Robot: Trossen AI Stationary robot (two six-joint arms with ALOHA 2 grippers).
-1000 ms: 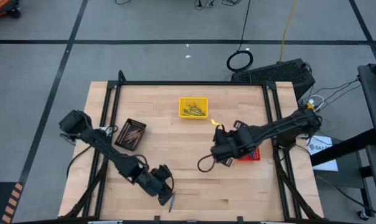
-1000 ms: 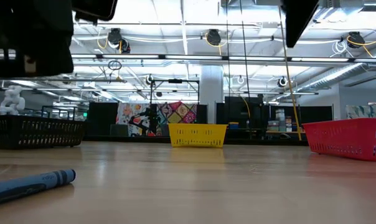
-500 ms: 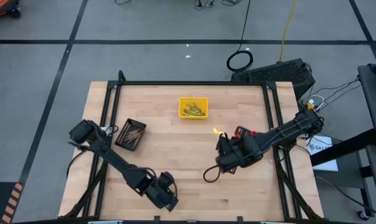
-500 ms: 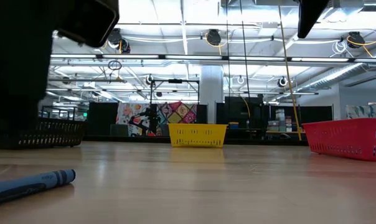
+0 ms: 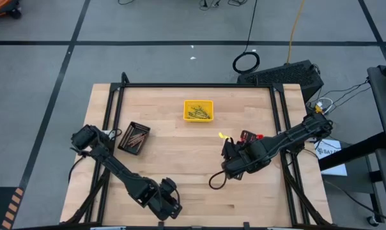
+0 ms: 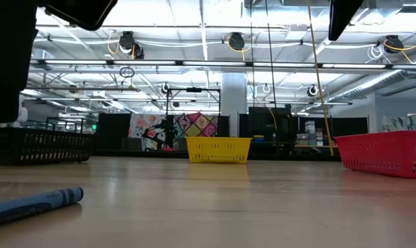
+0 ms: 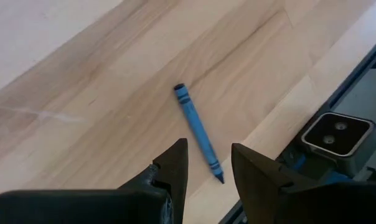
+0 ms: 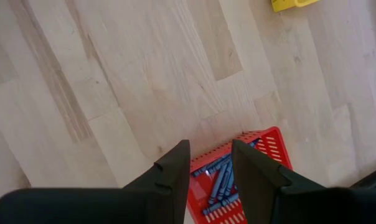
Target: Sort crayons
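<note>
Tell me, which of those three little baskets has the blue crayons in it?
The red tray, beside the right gripper. The yellow tray holds yellowish crayons, the black tray brownish ones. One blue crayon lies loose by the left gripper.

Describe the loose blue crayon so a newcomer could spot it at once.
Start at the wooden table and go to its near edge, under the left gripper. The blue crayon lies there flat on bare wood. It is the only crayon outside a tray; the other blue ones sit in the red tray.
</note>
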